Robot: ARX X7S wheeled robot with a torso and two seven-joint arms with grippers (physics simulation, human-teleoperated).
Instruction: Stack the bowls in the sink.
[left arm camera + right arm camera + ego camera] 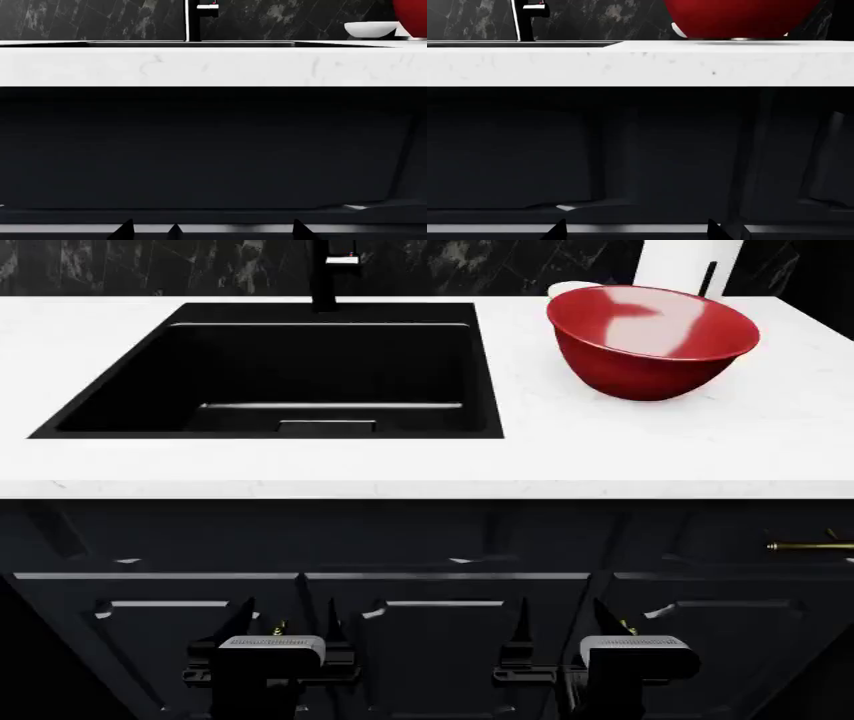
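Two bowls stand on the white desk (400, 465), right of the one black sink (287, 375): a large red bowl (651, 340) and, just behind it, a small white bowl (370, 29), mostly hidden in the head view. One black faucet (327, 275) rises behind the basin. Two arms hang low before the dark cabinets (427, 630): left pincer (271, 660) and right pincer (638, 660); whether their jaws are apart, I cannot tell.

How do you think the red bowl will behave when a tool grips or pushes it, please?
The red bowl looks rigid, so it should keep its shape. Its glossy, highlighted surface suggests a slippery grip. The right wrist view shows it resting on a small base under a wide body, so a push high on the wall might rock it; lower down it would probably slide across the smooth counter.
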